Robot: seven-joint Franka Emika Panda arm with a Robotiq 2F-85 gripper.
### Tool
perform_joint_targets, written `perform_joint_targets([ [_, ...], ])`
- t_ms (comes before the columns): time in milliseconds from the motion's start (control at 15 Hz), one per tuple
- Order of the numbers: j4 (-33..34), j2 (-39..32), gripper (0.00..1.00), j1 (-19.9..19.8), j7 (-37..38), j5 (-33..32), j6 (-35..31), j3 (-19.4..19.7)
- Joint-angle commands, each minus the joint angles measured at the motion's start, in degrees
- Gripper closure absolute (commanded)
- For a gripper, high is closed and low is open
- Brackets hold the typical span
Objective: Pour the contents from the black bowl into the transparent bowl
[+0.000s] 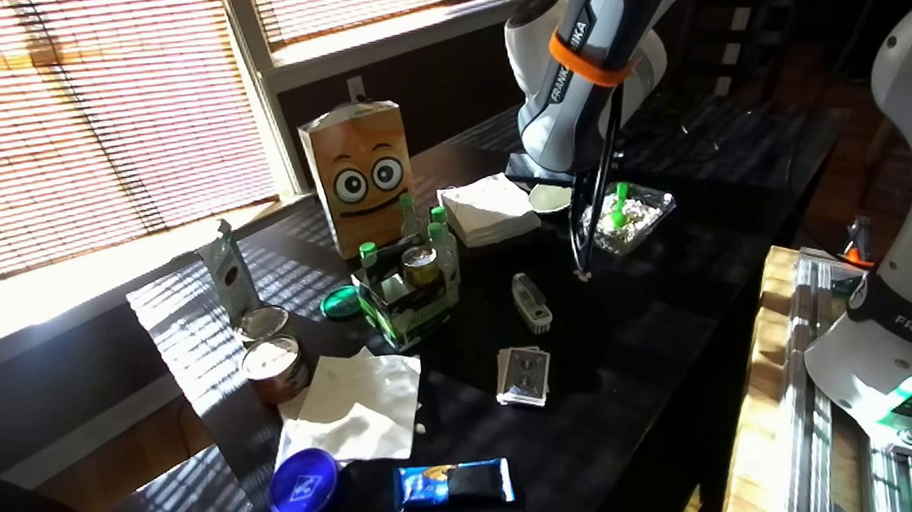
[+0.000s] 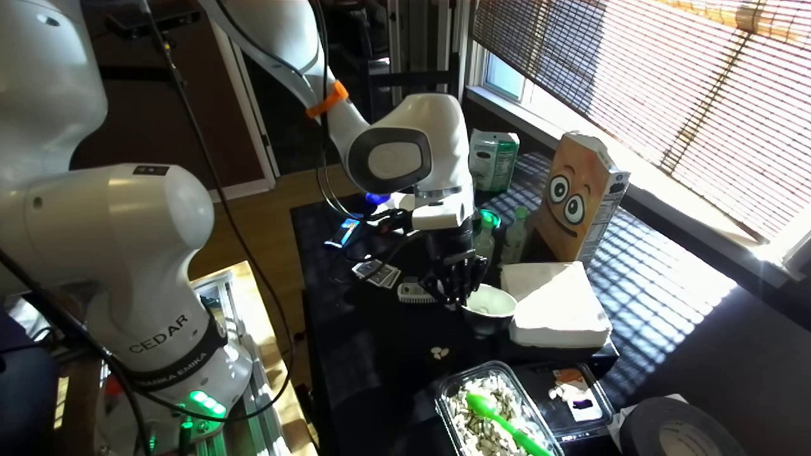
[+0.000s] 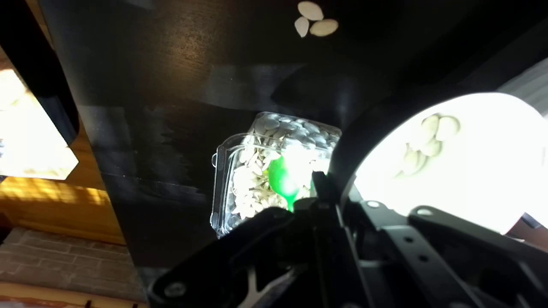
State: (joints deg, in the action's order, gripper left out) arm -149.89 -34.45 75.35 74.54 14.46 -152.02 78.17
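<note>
"FRANKA" was read on the orange-banded arm [image 1: 608,20], upper right in an exterior view; "CEDAR" on the white base [image 2: 180,358], lower left in an exterior view. There, the round black bowl [image 2: 491,310], right of center, was clamped at its rim by the gripper [image 2: 461,301], wrist pointed down. Oval seeds [image 3: 432,128] were seen inside. The squarish, glossy transparent bowl [image 2: 531,405], lower right, was heaped with seeds, topped by a green spoon [image 2: 491,411].
</note>
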Motion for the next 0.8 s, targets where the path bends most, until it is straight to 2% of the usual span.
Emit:
perform_joint_targets([
  [0,-1.78,0.87,0.98,2.3,5.69,0.75,0.63,1.99],
  [200,-4.82,0.06,0.98,6.14,9.83,0.98,-0.95,7.24],
  [467,-8.61,-9.6,0.98,13.37,11.84,0.22,0.76,14.74],
  [533,-9.02,-11.48,0.98,14.27,11.27,-0.06,1.91,15.39],
  [600,-7.32,-13.29,0.98,12.88,11.33,-0.64,4.32,14.01],
  [733,-7.62,-16.78,0.98,13.7,11.21,-1.29,7.41,13.51],
])
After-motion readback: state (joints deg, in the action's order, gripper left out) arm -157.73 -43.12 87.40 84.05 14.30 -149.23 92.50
